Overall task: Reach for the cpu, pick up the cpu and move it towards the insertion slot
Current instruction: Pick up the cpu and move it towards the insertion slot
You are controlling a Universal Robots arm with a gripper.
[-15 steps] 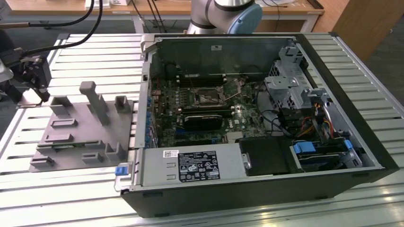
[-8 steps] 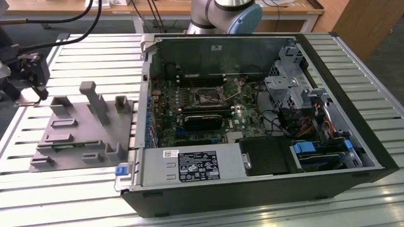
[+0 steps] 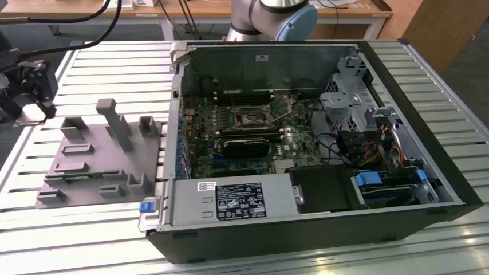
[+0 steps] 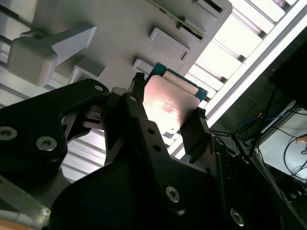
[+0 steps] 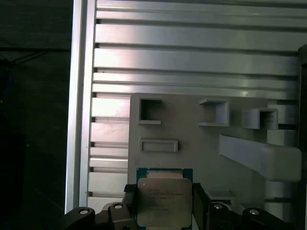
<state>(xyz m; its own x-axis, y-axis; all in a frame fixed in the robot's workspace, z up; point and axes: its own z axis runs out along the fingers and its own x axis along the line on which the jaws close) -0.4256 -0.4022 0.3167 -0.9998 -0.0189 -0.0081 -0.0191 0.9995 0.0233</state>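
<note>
**Above the grey fixture plate [image 5: 182,139]: cpu [image 5: 163,200] clamped in gripper [image 5: 164,207]**

First wrist view: the cpu, silvery on top with a green rim, sits between two black fingers [image 5: 199,208] pressed against its opposite edges. It is over the plate's near edge, and the plate rests on the slatted table [image 5: 192,57].

Second wrist view: the jaws are narrowed to the chip's width, with fixture blocks [image 4: 41,55] behind.

Exterior view: the gripper hangs at the exterior view's left, beside the plate. The insertion slot [image 3: 252,118] lies in the green motherboard [image 3: 200,150] inside the open computer case [image 3: 306,240], well apart from the gripper.
</note>
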